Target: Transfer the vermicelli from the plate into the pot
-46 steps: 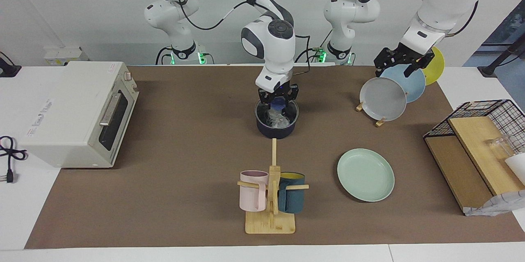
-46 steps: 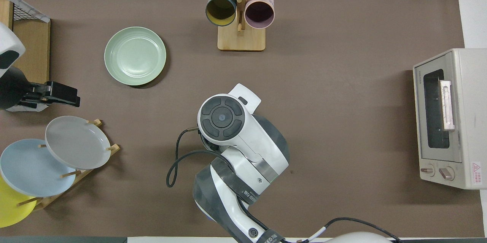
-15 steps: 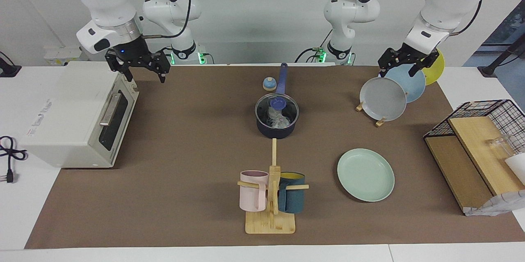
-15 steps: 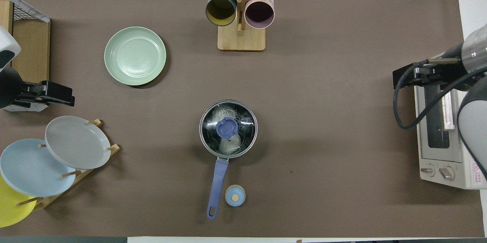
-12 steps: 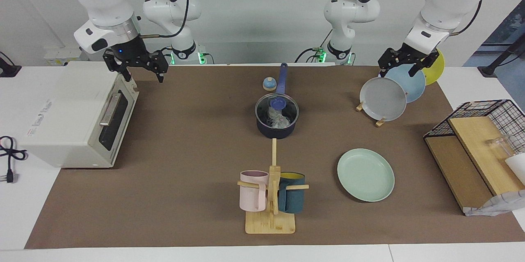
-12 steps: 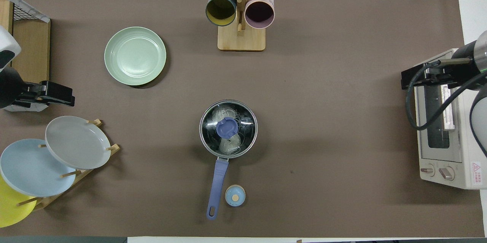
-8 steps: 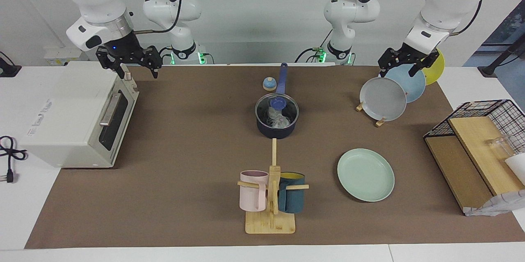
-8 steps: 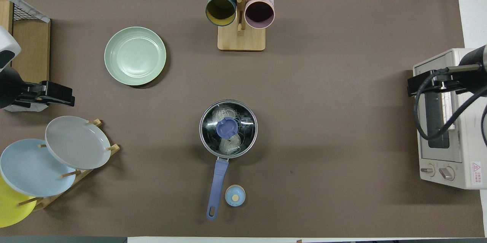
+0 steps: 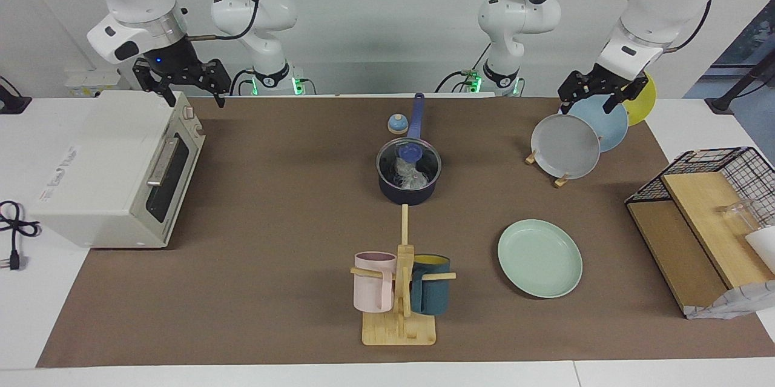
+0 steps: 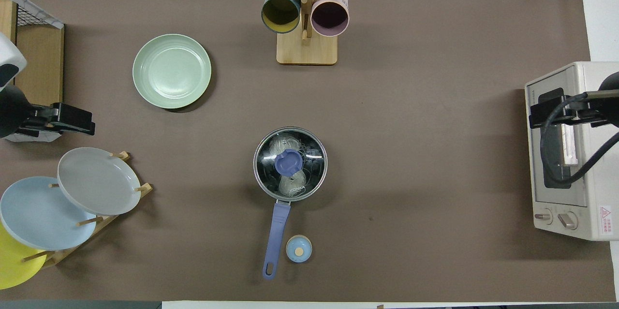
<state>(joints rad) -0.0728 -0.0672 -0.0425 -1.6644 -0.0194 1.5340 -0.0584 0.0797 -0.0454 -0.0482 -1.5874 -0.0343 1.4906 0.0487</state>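
- Yellow plate (image 10: pixel 12 263): cut off by overhead view's edge, partly hidden beside light blue plate (image 10: pixel 41 212).
- Vermicelli (image 10: pixel 285 147) in pot (image 9: pixel 408 193): partly hidden under glass lid (image 10: pixel 290 163) knob.
- Wire basket (image 9: pixel 720 163): cut off at edge.

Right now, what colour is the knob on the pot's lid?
Blue, a periwinkle shade; the knob shows best in the overhead view.

Right gripper (image 9: pixel 180 91) is hanging high at upper left of the facing view, fingers pointing down and spread apart, nothing between them, arm bending down from the top edge. Left gripper (image 9: pixel 598 95) is hanging at upper right of that view, fingers also apart and empty, wrist tilting down from its white forearm; in the overhead view it is showing at the left edge (image 10: pixel 72 120).
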